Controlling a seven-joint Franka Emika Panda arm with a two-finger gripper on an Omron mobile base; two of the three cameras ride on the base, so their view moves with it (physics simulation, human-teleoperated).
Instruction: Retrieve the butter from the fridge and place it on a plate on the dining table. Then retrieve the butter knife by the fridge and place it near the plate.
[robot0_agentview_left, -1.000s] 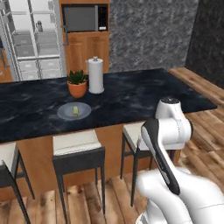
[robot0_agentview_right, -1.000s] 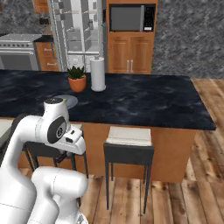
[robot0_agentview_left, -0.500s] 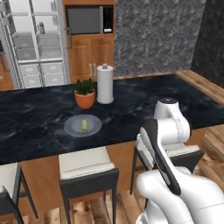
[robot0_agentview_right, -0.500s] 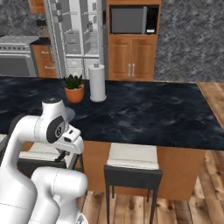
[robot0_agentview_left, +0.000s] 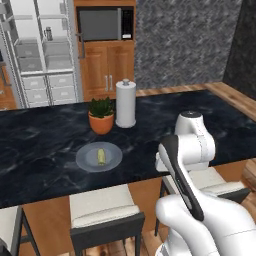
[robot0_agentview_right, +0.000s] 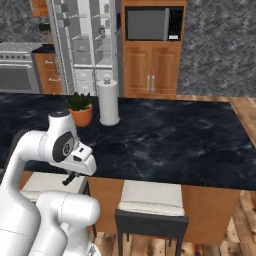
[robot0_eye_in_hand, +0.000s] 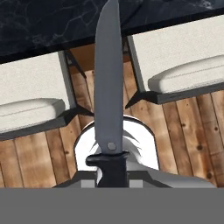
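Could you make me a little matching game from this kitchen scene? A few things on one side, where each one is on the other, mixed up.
Things:
1. butter
2. butter knife
3. paper towel roll
4. microwave

Places:
A. in the wooden cabinet
B. on the grey plate
C. held in the robot's jaws, blade pointing away
D. standing beside the potted plant

Pairs: 1-B, 2-C, 3-D, 4-A
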